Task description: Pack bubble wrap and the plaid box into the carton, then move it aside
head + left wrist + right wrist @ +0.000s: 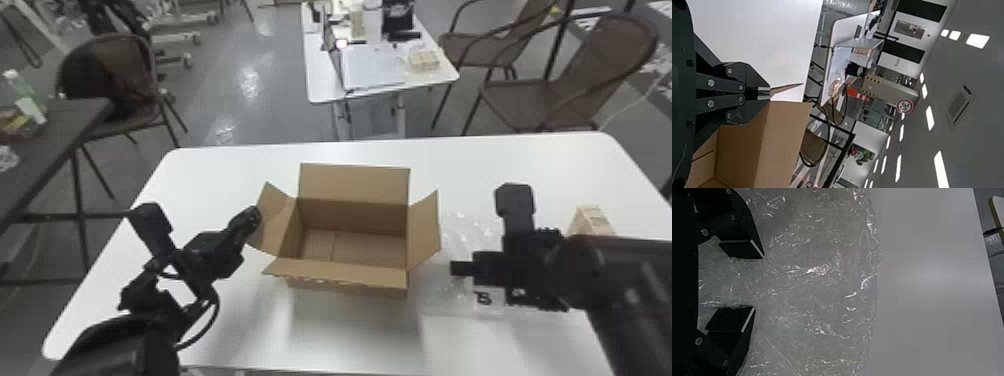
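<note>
Holding right fingers open over the bubble wrap, presumably to pinch it, right of the empty carton; clamping the left flap with left fingers, probably for steadiness; with the plaid box at far right, seemingly for packing later

Black arms, looping black cable; round silver screws; flat black fingers, pale-edged.

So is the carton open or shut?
Open. On the carton, all four flaps are clear of the mouth, and its bottom shows.
</note>
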Robot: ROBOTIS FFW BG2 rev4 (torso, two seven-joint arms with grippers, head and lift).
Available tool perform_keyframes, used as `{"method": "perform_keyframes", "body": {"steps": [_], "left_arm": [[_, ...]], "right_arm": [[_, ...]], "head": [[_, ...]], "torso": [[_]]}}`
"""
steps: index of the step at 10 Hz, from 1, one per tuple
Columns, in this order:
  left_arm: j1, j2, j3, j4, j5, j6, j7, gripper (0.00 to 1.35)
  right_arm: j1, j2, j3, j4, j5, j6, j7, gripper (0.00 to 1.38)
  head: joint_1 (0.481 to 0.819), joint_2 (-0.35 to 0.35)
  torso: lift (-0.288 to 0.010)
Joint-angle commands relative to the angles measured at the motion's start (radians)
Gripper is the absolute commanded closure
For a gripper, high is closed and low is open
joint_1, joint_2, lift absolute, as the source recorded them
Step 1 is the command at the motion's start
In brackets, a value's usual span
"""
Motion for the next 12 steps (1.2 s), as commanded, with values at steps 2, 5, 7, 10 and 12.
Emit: {"method": "perform_keyframes", "body": {"steps": [2, 5, 7, 10, 12], "left_arm": [[0.001, 0.0, 0.0, 0.002, 0.004, -0.002, -0.001, 1.21], [0.003, 0.0, 0.005, 0.002, 0.004, -0.006, 0.001, 1.21], [0.007, -0.005, 0.009, 0.002, 0.004, -0.008, 0.001, 1.21], [0.009, -0.011, 0.017, 0.002, 0.001, -0.009, 0.001, 1.21], [0.015, -0.011, 0.021, 0.002, 0.002, -0.012, 0.001, 1.21]], "right_arm": [[0.031, -0.008, -0.005, -0.044, -0.034, -0.038, 0.0, 0.93], [0.086, -0.032, -0.022, -0.131, -0.083, -0.058, 0.001, 1.08], [0.13, -0.034, -0.034, -0.243, -0.096, -0.077, 0.0, 1.08], [0.209, -0.035, -0.082, -0.49, -0.14, -0.06, 0.0, 1.08], [0.249, -0.037, -0.109, -0.633, -0.148, -0.074, 0.0, 1.08]], "head": [[0.695, 0.174], [0.695, 0.171], [0.695, 0.174], [0.695, 0.172], [0.695, 0.169]], "torso": [[-0.102], [-0.102], [-0.102], [-0.102], [-0.102]]}}
